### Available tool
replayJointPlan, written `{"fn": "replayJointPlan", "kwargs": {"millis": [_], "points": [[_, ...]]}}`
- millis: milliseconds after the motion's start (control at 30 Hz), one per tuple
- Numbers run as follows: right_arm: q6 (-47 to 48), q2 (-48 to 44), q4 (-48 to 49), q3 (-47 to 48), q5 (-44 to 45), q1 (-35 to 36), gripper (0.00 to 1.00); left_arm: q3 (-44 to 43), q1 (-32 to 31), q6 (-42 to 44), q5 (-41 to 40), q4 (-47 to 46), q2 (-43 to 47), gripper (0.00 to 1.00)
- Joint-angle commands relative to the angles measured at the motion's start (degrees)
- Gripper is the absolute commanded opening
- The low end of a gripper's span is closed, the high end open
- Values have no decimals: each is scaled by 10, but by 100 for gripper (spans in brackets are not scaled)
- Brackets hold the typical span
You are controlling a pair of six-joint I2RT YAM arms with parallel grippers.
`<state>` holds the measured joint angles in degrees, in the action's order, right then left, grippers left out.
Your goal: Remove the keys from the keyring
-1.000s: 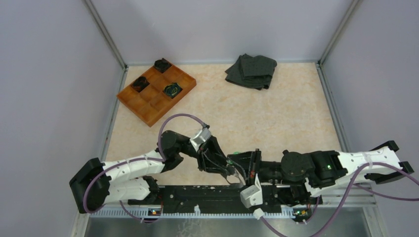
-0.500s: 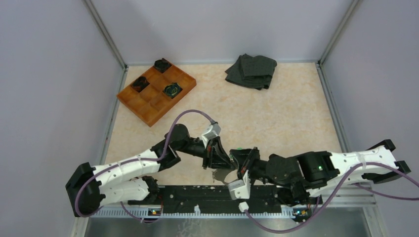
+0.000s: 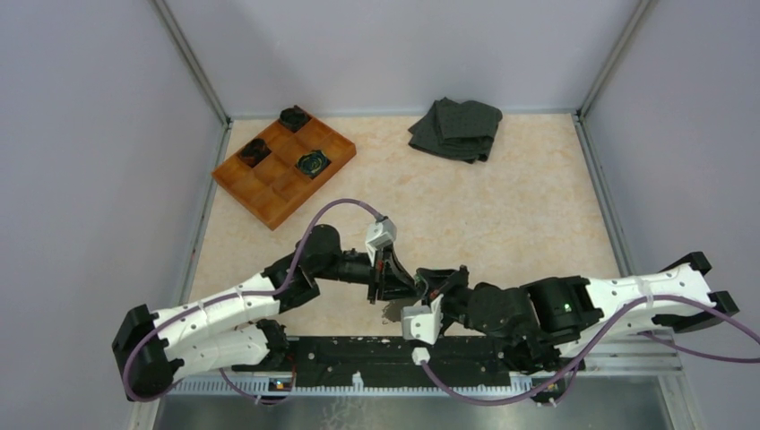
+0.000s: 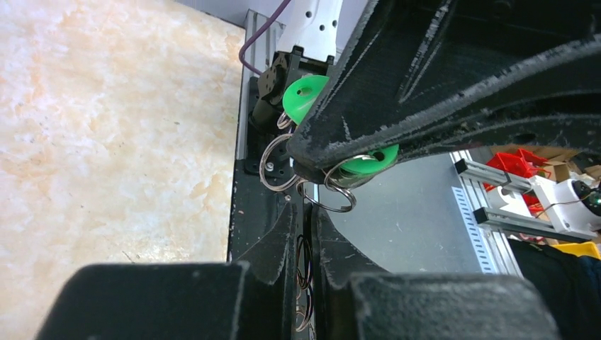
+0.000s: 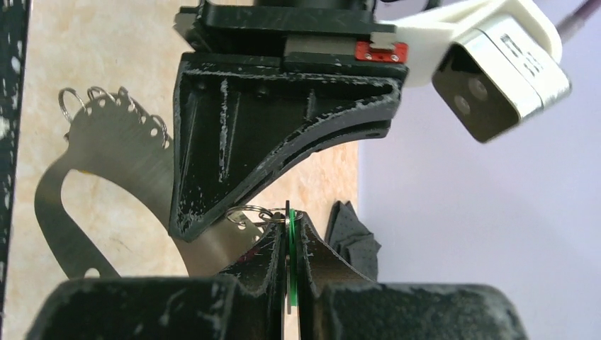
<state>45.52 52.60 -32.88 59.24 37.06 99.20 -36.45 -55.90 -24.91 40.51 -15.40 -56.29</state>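
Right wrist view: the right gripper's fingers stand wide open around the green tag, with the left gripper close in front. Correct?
Not quite. The right gripper is shut on the green tag, which shows edge-on between its fingers in the right wrist view. The left gripper is indeed close in front.

White arm shells (image 3: 215, 309), blk joints (image 3: 323, 246), purple cables (image 3: 332, 208), scuffed blk fingers (image 4: 280, 237).

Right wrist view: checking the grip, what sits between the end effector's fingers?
A green disc, edge-on, is clamped in the right end effector, small wire rings at its tip; the right wrist view shows it.
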Motion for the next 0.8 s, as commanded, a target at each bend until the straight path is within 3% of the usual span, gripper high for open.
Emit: {"fn": "replayJointPlan", "kwargs": {"millis": [0,67,267,767], "points": [[-59,-22,134,-2,-34,7,0,8,5,19,-34,-75,27,12],[-53,-35,180,-20,-46,7,0,13,5,23,-32,-83,31,21],[-30,-63,279,-65,-67,7,0,27,5,23,-21,-116,51,31],[13,-110,300,-91,-127,7,0,46,5,77,31,-141,163,49]]}}
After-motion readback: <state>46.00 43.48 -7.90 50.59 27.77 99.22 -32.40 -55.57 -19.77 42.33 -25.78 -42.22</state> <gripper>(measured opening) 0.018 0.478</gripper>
